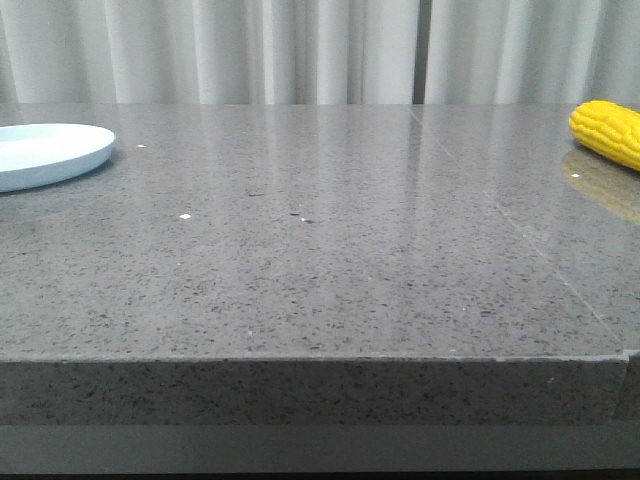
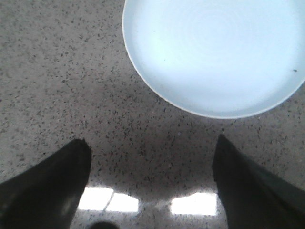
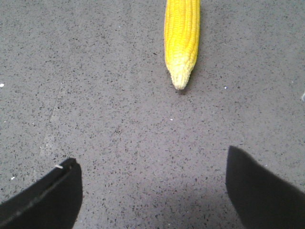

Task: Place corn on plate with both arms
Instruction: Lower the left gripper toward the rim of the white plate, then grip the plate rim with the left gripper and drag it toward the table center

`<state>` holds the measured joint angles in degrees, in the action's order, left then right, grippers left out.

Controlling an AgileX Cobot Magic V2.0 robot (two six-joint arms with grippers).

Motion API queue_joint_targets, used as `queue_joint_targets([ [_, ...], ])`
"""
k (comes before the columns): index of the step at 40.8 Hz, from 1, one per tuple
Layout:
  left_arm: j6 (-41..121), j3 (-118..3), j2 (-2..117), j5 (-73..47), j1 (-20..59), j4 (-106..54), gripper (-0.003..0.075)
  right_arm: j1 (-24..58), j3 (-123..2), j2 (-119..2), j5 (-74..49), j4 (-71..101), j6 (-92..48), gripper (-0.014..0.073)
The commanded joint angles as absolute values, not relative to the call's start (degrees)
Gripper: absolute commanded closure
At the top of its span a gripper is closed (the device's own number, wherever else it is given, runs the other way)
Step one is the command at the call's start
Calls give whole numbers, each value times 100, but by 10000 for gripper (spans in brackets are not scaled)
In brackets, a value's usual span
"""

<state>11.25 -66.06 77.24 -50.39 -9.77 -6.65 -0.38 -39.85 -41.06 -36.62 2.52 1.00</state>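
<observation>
Nothing had been done yet, by the look of it. The corn [image 1: 608, 132] lay at the table's far right edge, well apart from the empty plate [image 1: 45, 155] at the far left. The right gripper [image 3: 151, 191] hovered spread near the cob's pale tip; the left gripper [image 2: 151, 186] hung spread beside the plate. Pickup, carry and placement all remained.

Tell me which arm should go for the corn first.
Right. The corn lies on the table's right side, straight ahead of the open right hand. The open left hand faces the empty plate on the far left.
</observation>
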Motion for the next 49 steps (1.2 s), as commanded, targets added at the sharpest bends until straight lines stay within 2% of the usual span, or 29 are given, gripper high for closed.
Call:
queue_joint_targets([
  [1,1841,-7033,8000,-4905,-1352,-1779,196,-68,-4130,-4118,-3292,263,38,-42],
  [10,1981,-7689,8931,-4876,-1588,-2175,203,-68,-4130,-4118,-3285,263,38,-41],
  [33,1981,-8791,10349,-4804,-1541,-2323,329,-68,-4130,-4118,-3285,263,38,-41],
  [42,1981,-8791,10473,-4759,-1541,-2332,419,-68,-4130,-4118,-3285,263,38,-41],
  [49,1981,-8791,10473,-4865,-1541,-2332,598,-68,-4130,-4118,-3285,263,38,-41],
])
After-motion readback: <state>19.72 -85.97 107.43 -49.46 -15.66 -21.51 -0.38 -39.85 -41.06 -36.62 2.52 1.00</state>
